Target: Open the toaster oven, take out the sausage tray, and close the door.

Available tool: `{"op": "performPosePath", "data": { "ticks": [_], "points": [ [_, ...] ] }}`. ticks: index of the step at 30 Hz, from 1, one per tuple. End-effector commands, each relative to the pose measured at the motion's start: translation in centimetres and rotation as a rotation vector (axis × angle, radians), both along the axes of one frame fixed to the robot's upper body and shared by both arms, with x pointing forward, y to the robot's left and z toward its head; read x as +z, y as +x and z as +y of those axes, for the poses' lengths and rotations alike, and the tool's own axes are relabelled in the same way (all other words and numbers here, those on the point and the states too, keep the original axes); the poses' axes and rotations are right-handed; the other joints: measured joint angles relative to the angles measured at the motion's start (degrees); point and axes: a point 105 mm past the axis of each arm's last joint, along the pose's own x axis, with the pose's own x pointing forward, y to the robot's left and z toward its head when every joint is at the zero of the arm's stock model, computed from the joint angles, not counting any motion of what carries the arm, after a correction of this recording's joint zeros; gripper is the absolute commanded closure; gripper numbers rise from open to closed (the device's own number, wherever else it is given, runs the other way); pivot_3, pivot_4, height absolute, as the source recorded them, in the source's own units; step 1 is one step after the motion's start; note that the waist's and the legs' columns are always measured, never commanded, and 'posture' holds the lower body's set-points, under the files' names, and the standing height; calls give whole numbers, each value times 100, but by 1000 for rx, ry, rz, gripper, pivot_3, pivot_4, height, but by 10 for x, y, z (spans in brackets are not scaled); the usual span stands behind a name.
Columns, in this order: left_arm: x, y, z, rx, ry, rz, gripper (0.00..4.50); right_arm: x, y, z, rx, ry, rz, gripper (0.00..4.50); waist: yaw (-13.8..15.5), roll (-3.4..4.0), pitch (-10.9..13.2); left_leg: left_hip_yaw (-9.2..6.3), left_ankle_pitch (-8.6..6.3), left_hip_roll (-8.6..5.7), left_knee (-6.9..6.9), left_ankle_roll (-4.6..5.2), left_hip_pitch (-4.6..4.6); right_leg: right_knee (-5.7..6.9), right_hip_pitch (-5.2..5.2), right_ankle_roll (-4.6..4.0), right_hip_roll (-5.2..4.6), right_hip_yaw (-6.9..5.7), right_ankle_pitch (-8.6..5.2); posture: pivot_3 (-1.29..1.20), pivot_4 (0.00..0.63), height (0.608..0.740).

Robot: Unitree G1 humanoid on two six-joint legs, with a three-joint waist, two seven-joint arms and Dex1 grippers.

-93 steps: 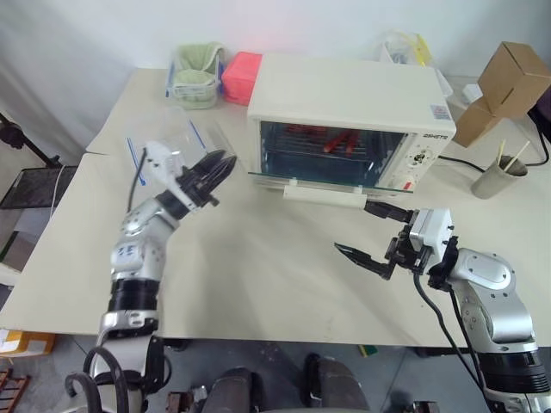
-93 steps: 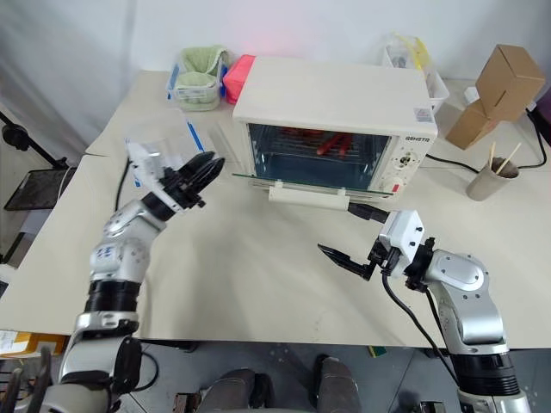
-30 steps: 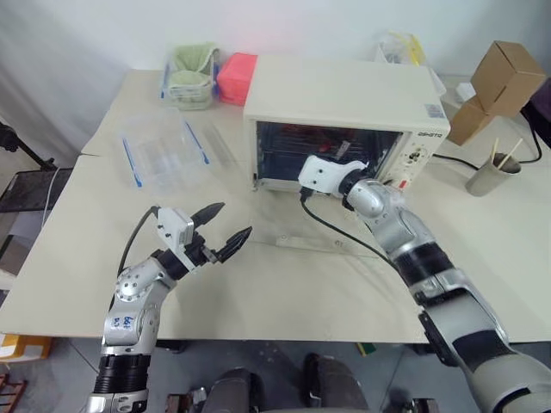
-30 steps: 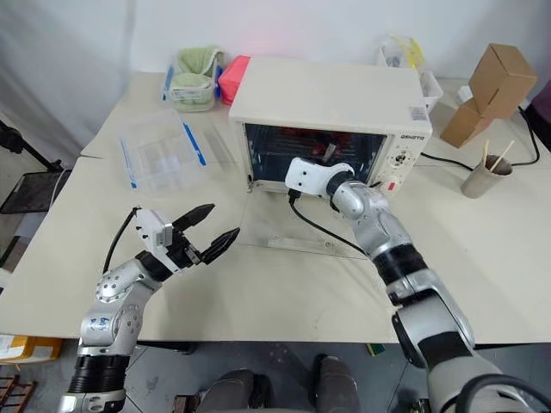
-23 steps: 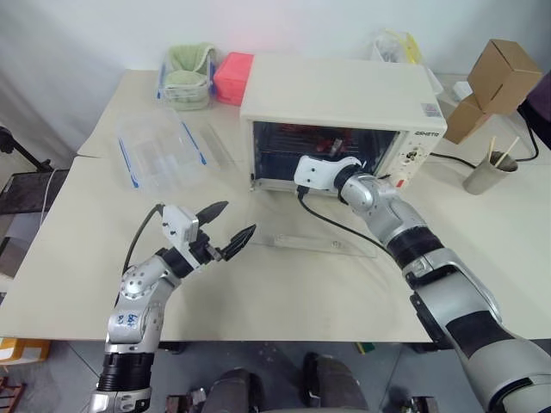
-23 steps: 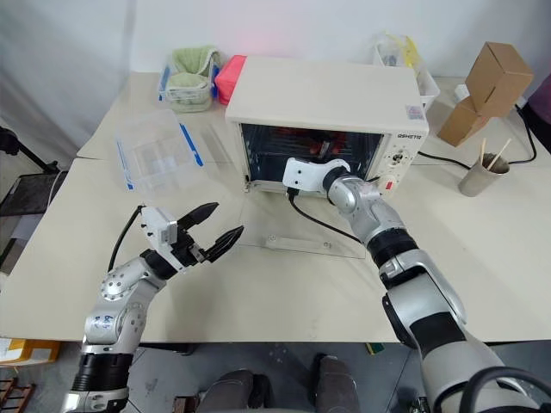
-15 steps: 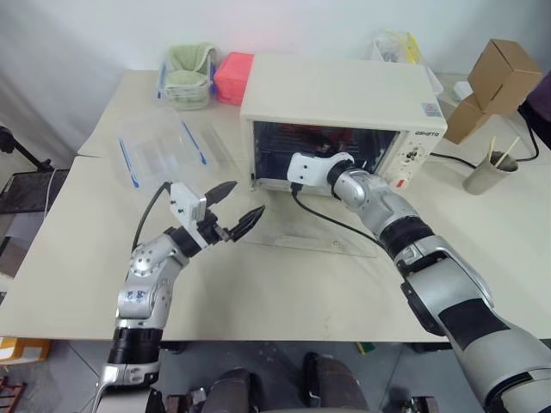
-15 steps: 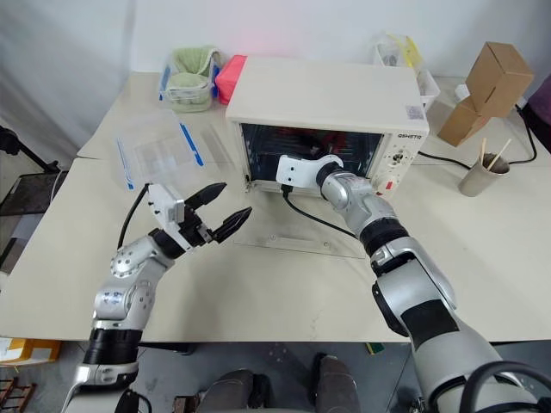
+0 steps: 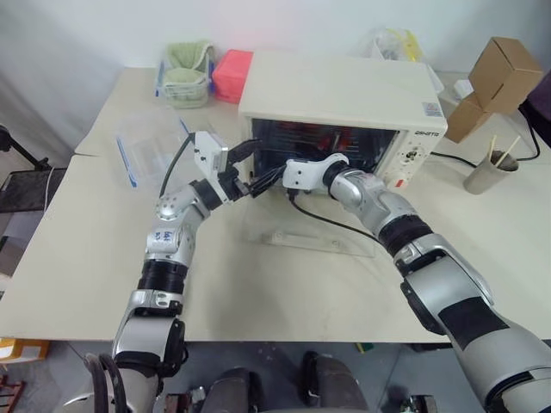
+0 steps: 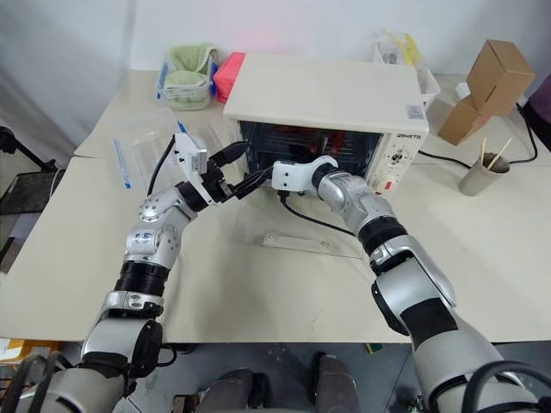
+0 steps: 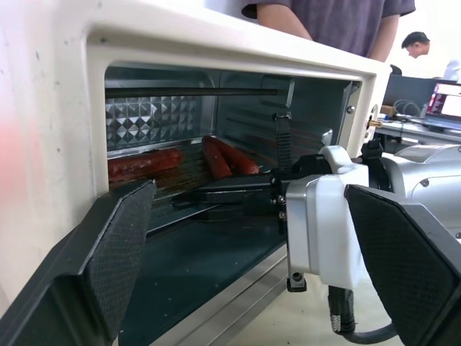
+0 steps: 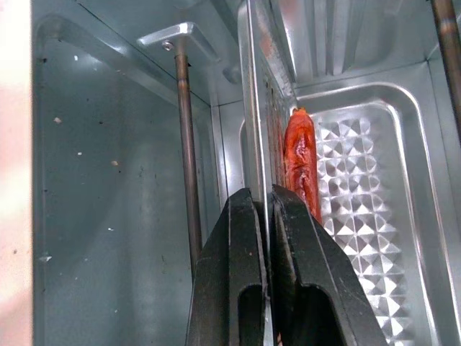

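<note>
Oven (image 9: 344, 95) stands at the back of the worktop (image 9: 77, 249), cream-white, with its door (image 9: 306, 231) folded down flat in front of it, the white bar handle at the near edge. Inside the open cavity sits the tray (image 11: 180, 184) with red sausages (image 11: 223, 160) on its rack, not yet taken out.

Right gripper (image 12: 265, 209) reaches level into the oven mouth, and its two black fingers are pressed together on the thin metal edge of the tray, one finger on each side of it, so it holds the tray. A sausage lies just beyond the fingertips in the right wrist view. Left gripper (image 9: 256, 166) is at the left part of the oven opening, above the door, close beside the white body of the right gripper, and its fingers stand wide apart with nothing between them.

On the worktop left of the oven lies a clear container (image 9: 151, 146) with blue clips. Behind it are a container with green cloth (image 9: 188, 73) and a pink box (image 9: 232, 76). At the right of the oven stand a paper cup (image 9: 484, 172) with sticks and a cardboard box (image 9: 499, 77). In the left wrist view a person (image 11: 338, 21) in a dark shirt stands behind the oven
</note>
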Motion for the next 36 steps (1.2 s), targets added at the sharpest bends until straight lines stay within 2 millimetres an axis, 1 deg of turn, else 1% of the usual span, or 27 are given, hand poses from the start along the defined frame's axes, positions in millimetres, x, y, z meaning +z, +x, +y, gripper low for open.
{"op": "performPosePath", "data": {
  "ticks": [1, 3, 6, 10, 14, 18, 21, 23, 25, 27, 31, 33, 36],
  "points": [
    [11, 7, 6, 15, -20, -21, 0, 35, -10, 14, 77, 78, -104, 4489, 7, 0, 0, 0, 1, -2, 1, 1, -6, 1, -6, 0, -1, 0, 0, 0, 150, 740],
    [12, 10, 7, 24, -18, -14, 0, 35, -15, 15, 96, 75, -108, 4489, 9, 0, 0, 1, 1, -2, 1, 2, -11, 1, -11, 0, -1, -1, 0, 0, 150, 740],
    [15, 13, 10, 26, -41, 1, 0, 33, -28, 15, 133, 78, -105, 4489, 9, 0, 0, 3, 1, -2, -1, 2, -17, 8, -25, 0, -1, 1, 0, 0, 150, 740],
    [15, 13, 13, 9, -62, 19, 0, 20, -61, 11, 169, 92, -79, 4489, 29, 0, 0, 3, 1, -1, 0, 2, -20, 12, -29, 0, 0, 0, 0, 0, 150, 740],
    [13, 12, 13, -5, -68, 29, 0, 14, -81, 5, 154, 97, -56, 4489, 37, -2, 1, 11, 2, -4, 5, 3, -20, 14, -30, 0, 0, 7, 0, 0, 150, 740],
    [9, 11, 11, -25, -67, 51, 0, 5, -106, -9, 131, 93, -35, 4489, 101, -3, 1, 9, 3, -5, 7, 3, -19, 16, -30, 0, 0, 7, 0, 0, 150, 740],
    [8, 9, 9, -41, -72, 67, 0, -1, -118, -16, 119, 71, -17, 4489, 186, -5, 3, 13, 3, -10, 7, 4, -19, 12, -31, 1, -1, 12, 0, 0, 150, 740],
    [4, 10, 10, -39, -74, 111, 0, -4, -125, -20, 117, 76, -9, 4489, 209, -5, 3, 13, 4, -12, 12, 5, -19, 14, -29, 2, -2, 13, 1, 0, 150, 740],
    [0, 9, 12, -44, -65, 143, 0, -7, -133, -21, 133, 32, -20, 4489, 223, -5, 3, 13, 5, -13, 15, 6, -19, 14, -28, 2, -2, 15, 1, 0, 150, 740],
    [-5, 0, 17, -82, -59, 179, 0, -10, -142, -24, 139, 10, -13, 4489, 215, -5, 3, 14, 5, -15, 14, 6, -18, 15, -28, 2, -2, 16, 1, 0, 150, 740],
    [-10, -15, 27, -120, -61, 252, 0, -13, -150, -28, 136, -11, -6, 4489, 203, -6, 3, 11, 5, -12, 9, 5, -16, 16, -29, 2, 0, 16, 1, 0, 150, 740],
    [-13, -25, 35, -146, -108, 371, 0, -17, -159, -27, 157, -32, 10, 4489, 213, -6, 3, 11, 5, -13, 13, 5, -16, 16, -28, 2, -2, 17, 1, 0, 150, 740],
    [-13, -42, 37, -224, -161, 517, 0, -21, -168, -27, 180, -54, 29, 4489, 209, -7, 3, 8, 5, -12, 14, 5, -13, 19, -26, 2, -4, 21, 1, 0, 150, 740]
  ]
}}
